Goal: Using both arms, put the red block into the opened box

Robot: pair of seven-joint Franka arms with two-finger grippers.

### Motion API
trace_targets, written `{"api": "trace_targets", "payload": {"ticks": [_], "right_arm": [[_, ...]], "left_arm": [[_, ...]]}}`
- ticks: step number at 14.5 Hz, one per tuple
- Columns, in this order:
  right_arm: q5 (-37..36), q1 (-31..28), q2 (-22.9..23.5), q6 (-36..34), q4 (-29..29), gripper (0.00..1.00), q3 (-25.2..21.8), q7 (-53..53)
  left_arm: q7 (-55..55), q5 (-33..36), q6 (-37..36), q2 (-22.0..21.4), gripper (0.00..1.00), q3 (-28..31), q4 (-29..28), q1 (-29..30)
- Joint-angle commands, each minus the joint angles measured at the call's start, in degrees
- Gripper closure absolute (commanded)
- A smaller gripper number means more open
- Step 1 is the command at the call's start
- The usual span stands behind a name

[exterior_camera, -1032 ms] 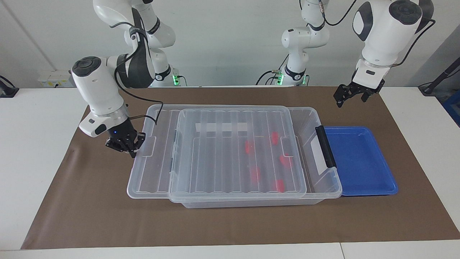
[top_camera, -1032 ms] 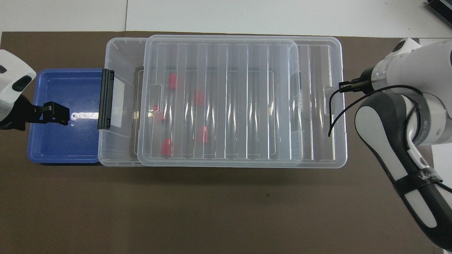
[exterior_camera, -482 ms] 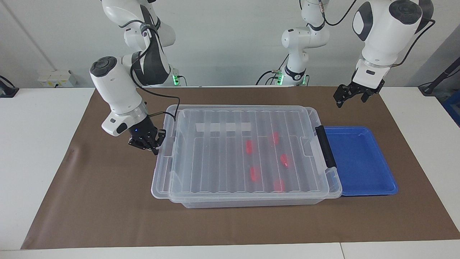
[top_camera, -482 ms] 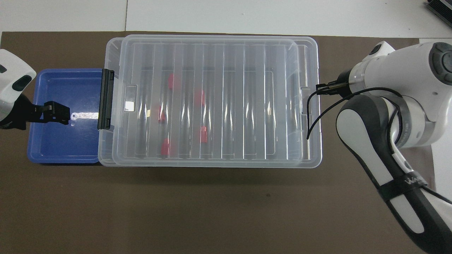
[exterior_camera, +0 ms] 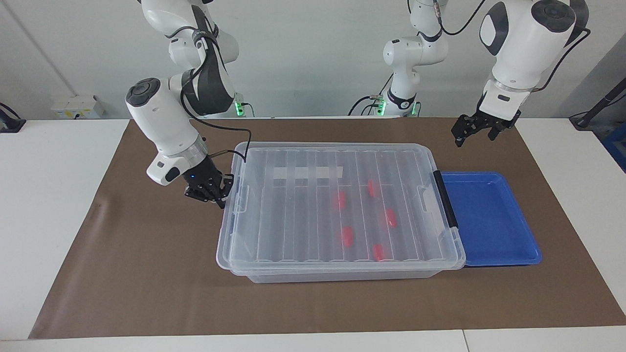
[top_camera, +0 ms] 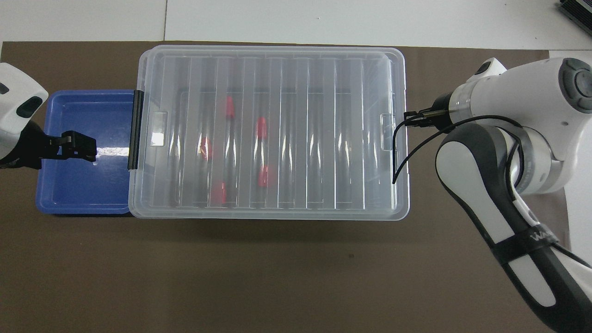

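Note:
The box (exterior_camera: pixel 342 275) is a large clear bin in the middle of the mat, with its ribbed lid (exterior_camera: pixel 293 215) lying squarely over it. Several red blocks show through the lid, among them one red block (exterior_camera: pixel 340 199) (top_camera: pixel 261 127). My right gripper (exterior_camera: pixel 215 195) (top_camera: pixel 409 116) is shut, low at the lid's short edge toward the right arm's end of the table. My left gripper (exterior_camera: pixel 472 132) (top_camera: pixel 88 147) is open and empty, raised over the blue tray (exterior_camera: pixel 489 220) (top_camera: pixel 78 185).
The shallow blue tray lies against the box's end with the black bar handle (exterior_camera: pixel 445 200) (top_camera: pixel 135 129), toward the left arm's end. A brown mat (exterior_camera: pixel 146 274) covers the table under both.
The lid has slid along the box toward the left arm's end, with my right gripper following at its edge, and now lies square on the box. The left gripper has barely moved.

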Motion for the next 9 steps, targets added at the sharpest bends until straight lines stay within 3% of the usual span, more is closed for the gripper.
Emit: {"api": "trace_targets", "payload": {"ticks": [1, 7, 8, 9], "right_arm": [[2.7, 0.0, -0.6, -0.4, -1.1, 1.0, 0.2, 0.3], [1.7, -0.4, -0.6, -2.5, -0.1, 1.0, 0.0, 0.4], [1.4, -0.7, -0.6, -2.6, 0.1, 0.79, -0.4, 0.4], [0.1, -1.3, -0.8, -2.6, 0.2, 0.15, -0.6, 0.4]], "left_arm": [[-1.4, -2.6, 2.1, -1.7, 0.0, 0.2, -2.3, 0.6], [-1.6, -2.7, 2.5, -1.8, 0.0, 0.2, -2.7, 0.5], [-2.1, -2.7, 2.5, -1.8, 0.0, 0.2, -2.7, 0.5], [-2.4, -2.7, 2.6, -1.8, 0.0, 0.2, -2.7, 0.5]]}}
